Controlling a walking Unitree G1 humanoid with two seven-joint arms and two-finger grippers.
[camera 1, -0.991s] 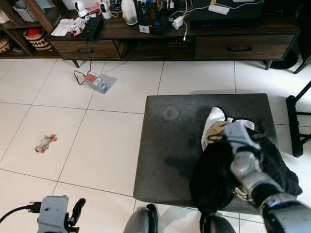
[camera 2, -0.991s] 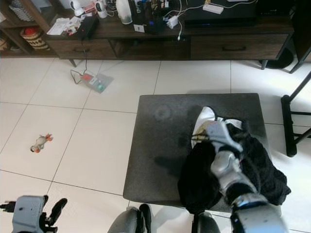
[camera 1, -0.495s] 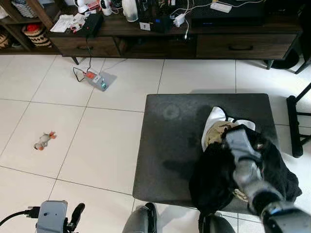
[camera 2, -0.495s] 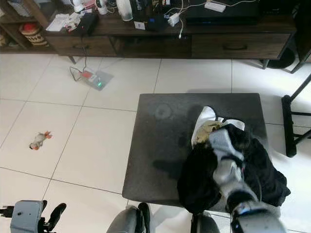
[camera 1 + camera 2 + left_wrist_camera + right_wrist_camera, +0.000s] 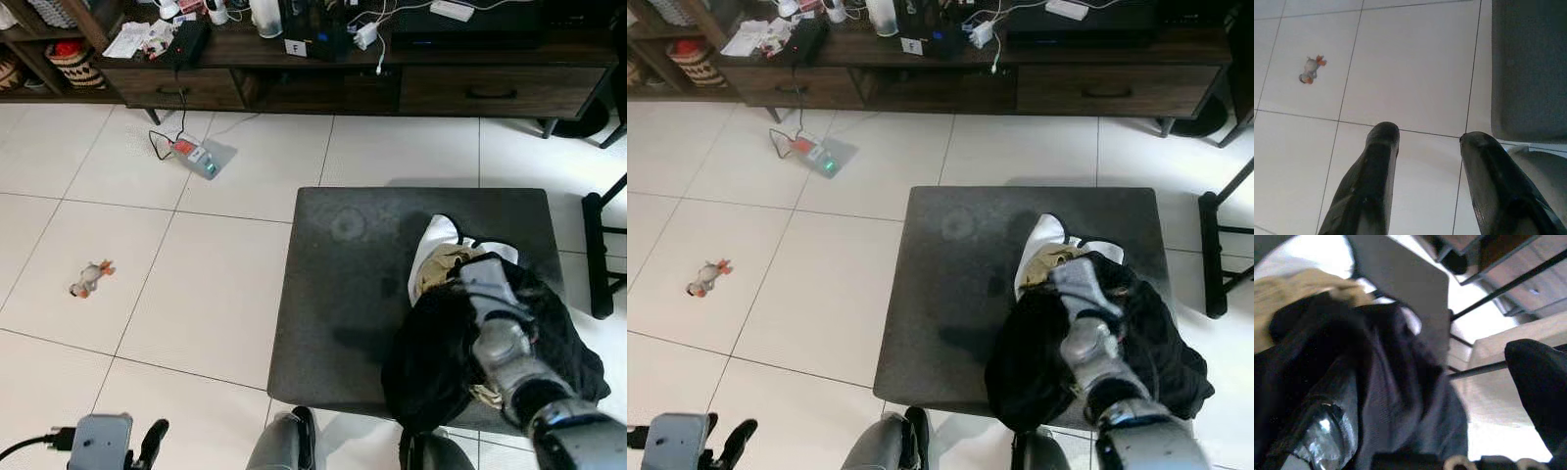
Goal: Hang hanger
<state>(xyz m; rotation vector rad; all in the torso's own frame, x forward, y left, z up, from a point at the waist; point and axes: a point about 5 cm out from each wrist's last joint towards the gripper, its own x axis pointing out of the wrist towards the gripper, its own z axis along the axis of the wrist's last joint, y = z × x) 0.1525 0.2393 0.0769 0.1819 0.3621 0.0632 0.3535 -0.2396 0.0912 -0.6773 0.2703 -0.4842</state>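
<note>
The right hand (image 5: 1440,396) is down in the heap of black clothing (image 5: 441,362) that lies on the near right part of the dark grey square upholstered counter (image 5: 343,284), with a white and tan garment (image 5: 436,257) showing just beyond the heap. In the right wrist view its two black fingers (image 5: 1332,416) stand wide apart, one buried against a fold of dark cloth, the other clear of it, and nothing is pinched between them. No hanger can be made out; if it is here, it is probably hidden in or under the black pile.

The step in hand looks like searching the heap for the hanger. To do it well, the hand should work toward something rigid, a hook or shoulder bar, and not close on loose cloth alone, since a grip on fabric would drag the whole pile off the near edge. Lifting a fold aside first would likely expose what lies beneath.

The left hand (image 5: 1425,147) hangs idle low over the white tiled floor (image 5: 196,255), fingers spread, beside the counter's corner. A small toy duck (image 5: 90,278) lies well apart on the tiles.
</note>
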